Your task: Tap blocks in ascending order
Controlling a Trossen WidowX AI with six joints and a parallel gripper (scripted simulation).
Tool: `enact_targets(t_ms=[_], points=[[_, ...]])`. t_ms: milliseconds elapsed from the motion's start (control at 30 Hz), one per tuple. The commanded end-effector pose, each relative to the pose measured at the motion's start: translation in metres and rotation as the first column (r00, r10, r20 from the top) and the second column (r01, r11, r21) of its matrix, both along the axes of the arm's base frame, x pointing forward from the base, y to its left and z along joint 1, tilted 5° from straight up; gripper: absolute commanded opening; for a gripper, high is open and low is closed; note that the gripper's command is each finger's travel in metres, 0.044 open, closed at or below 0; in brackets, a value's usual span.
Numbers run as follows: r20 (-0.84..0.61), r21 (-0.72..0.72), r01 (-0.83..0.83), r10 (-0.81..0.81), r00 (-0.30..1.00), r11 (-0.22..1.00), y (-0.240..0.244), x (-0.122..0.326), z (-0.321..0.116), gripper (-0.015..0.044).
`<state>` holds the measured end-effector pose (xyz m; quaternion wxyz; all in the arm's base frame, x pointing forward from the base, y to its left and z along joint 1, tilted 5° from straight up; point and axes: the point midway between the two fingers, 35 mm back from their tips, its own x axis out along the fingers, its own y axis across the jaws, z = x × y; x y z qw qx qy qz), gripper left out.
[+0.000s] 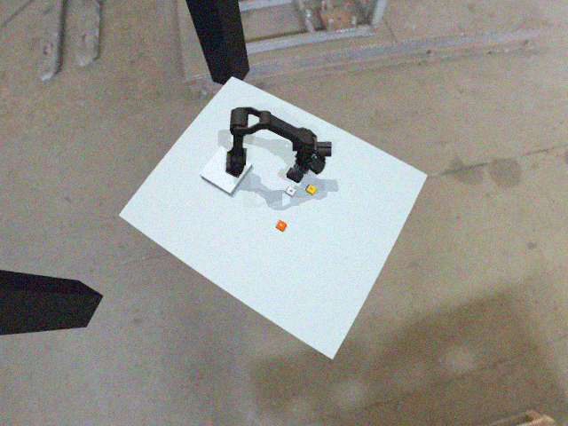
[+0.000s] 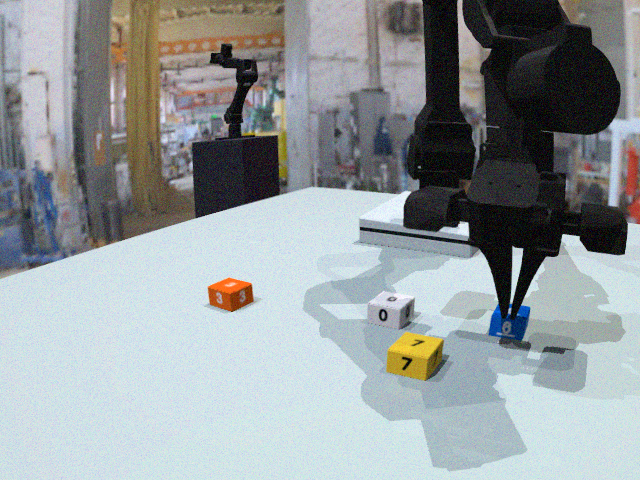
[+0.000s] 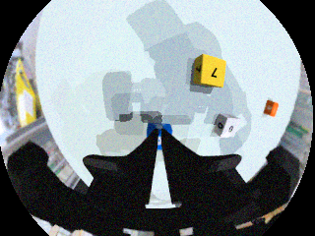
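Jaws at the blue 6, third in the count by our reading.

Landmark: white 0 block (image 1: pixel 290 190) (image 2: pixel 391 310) (image 3: pixel 226 126). In the exterior view, blue 6 block (image 2: pixel 509 322) (image 3: pixel 159 132) sits right of it on the counter (image 1: pixel 320 275) (image 2: pixel 155 403) (image 3: pixel 74 64), yellow 7 block (image 1: pixel 311 188) (image 2: pixel 415 356) (image 3: pixel 210 71) nearer the camera, orange 3 block (image 1: pixel 280 225) (image 2: pixel 230 294) (image 3: pixel 271 108) well off to its left. Jaws (image 2: pixel 508 316) pressed together, nothing pinched, tips at the 6's top; contact itself we can't confirm. We judge the blocks light, stiff, not fragile, apt to skid under sideways push. No grip wanted: tap mid-top, straight down, lift straight up. The 7 would follow.
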<state>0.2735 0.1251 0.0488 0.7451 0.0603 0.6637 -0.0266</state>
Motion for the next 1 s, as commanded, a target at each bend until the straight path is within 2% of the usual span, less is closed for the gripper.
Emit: enact_targets(t_ms=[0,133,300,500,667,867,967], points=[[-0.009,-0.007,0.003,-0.003,1.0,1.0,-0.001,-0.002,-0.004,0.002],[-0.008,-0.006,0.003,-0.003,1.0,1.0,-0.002,-0.004,0.023,0.002],[-0.009,-0.007,0.003,-0.003,1.0,1.0,-0.002,-0.005,0.029,0.002],[-0.009,-0.007,0.003,-0.003,1.0,1.0,-0.005,-0.013,0.104,0.002],[-0.009,-0.007,0.003,-0.003,1.0,1.0,-0.006,-0.012,0.107,0.002],[-0.004,-0.013,0.003,-0.003,1.0,1.0,-0.063,0.045,0.113,0.002],[-0.002,-0.015,0.003,-0.003,1.0,1.0,-0.082,0.058,0.113,0.002]])
